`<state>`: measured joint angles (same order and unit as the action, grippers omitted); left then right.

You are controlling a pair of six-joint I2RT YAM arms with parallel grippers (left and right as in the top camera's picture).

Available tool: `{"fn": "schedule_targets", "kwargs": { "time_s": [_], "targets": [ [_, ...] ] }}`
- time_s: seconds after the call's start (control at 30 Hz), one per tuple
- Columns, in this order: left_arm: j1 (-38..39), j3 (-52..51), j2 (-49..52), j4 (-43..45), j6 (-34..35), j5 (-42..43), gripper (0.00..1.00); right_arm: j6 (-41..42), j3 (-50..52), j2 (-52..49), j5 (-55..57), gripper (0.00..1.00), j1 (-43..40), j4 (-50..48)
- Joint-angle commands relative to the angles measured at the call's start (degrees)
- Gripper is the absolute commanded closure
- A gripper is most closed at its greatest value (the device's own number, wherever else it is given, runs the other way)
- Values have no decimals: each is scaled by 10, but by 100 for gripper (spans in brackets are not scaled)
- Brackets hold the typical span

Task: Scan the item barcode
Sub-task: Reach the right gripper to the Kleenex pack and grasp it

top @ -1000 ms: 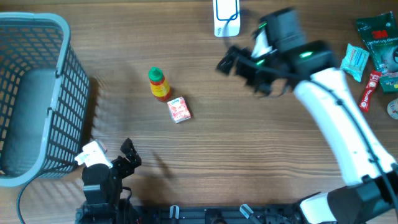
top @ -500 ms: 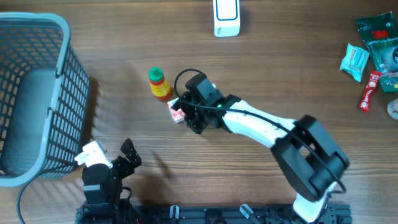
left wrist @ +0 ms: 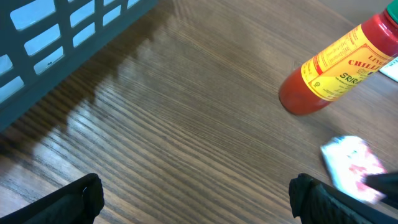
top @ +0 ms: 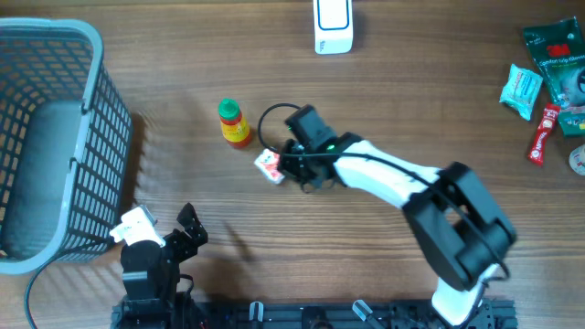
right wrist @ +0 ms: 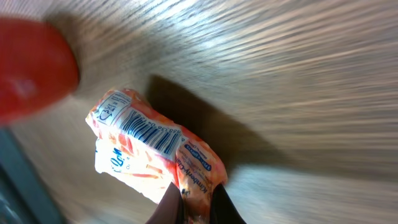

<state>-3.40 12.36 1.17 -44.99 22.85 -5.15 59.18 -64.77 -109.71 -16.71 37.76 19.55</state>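
Note:
The item is a small orange-and-white tissue packet (top: 268, 165) near the table's middle, just right of a red sauce bottle (top: 234, 124). My right gripper (top: 285, 167) is shut on the packet's right end. In the right wrist view the packet (right wrist: 149, 149) is pinched between the fingers of that gripper (right wrist: 196, 198), and its barcode (right wrist: 146, 132) faces the camera. My left gripper (left wrist: 199, 196) hangs open low over bare wood at the front left, with the bottle (left wrist: 339, 59) and the packet (left wrist: 354, 160) far ahead of it. A white scanner (top: 333, 26) stands at the back edge.
A large grey-blue mesh basket (top: 55, 137) fills the left side, close to my left arm (top: 155, 260). Several packaged goods (top: 548, 73) lie at the far right. The red bottle stands a short way from the held packet.
My right arm swung from beside the scanner down to the packet, and its jaws went from open to shut on it. The packet shifted slightly right. The left arm stayed still.

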Motion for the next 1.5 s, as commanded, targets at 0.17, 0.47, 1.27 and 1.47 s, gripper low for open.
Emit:
{"fn": "schedule_targets", "kwargs": {
  "time_s": [0.17,0.47,1.27,1.47],
  "targets": [
    [0,-3,-3,1,-1,-7,0,-515,3,199,131,17,-41,219],
    [0,-3,-3,1,-1,-7,0,-200,4,178,130,96,-41,96],
    [0,-3,-3,1,-1,-7,0,-538,-48,40,-88,95,-41,177],
    [0,-3,-3,1,-1,-7,0,-414,-105,161,68,25,-42,322]
  ]
}}
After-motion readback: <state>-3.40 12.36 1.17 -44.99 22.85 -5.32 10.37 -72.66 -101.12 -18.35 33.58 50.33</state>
